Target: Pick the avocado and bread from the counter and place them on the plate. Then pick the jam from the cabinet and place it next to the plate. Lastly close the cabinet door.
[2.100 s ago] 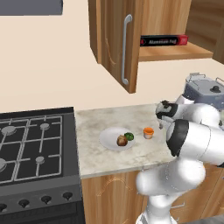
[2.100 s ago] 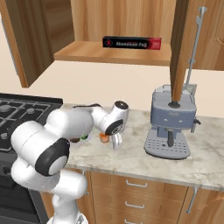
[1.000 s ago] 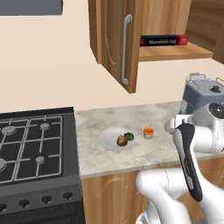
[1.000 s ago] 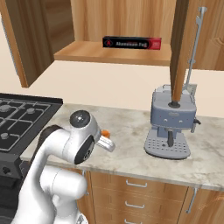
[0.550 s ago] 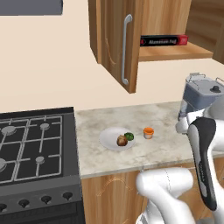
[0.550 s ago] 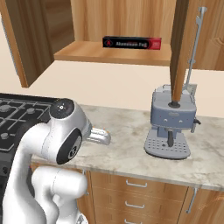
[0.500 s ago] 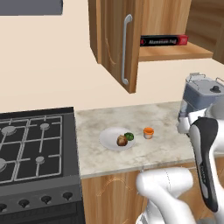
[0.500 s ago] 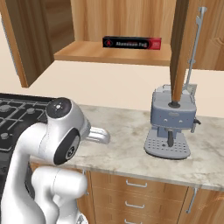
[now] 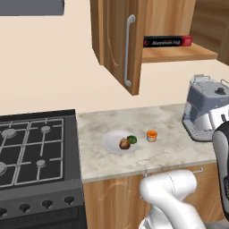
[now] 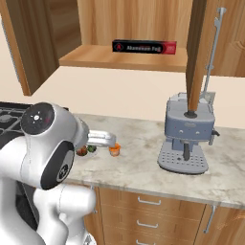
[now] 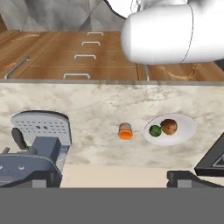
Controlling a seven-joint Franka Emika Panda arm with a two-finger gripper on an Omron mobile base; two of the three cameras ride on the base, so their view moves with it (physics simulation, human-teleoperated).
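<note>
One avocado (image 9: pixel 132 139) and one bread (image 9: pixel 124 143) share one plate (image 9: pixel 111 142); end effector (image 11: pixel 112 180) gapes empty.

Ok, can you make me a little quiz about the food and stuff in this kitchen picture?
1. True or false: the bread and the avocado lie on the plate.
2. Where is the jam? A) on the cabinet shelf B) on the counter beside the plate C) on the stove
3. Fill in: the cabinet door stands ____.

Key: 1 true; 2 B; 3 open.
</note>
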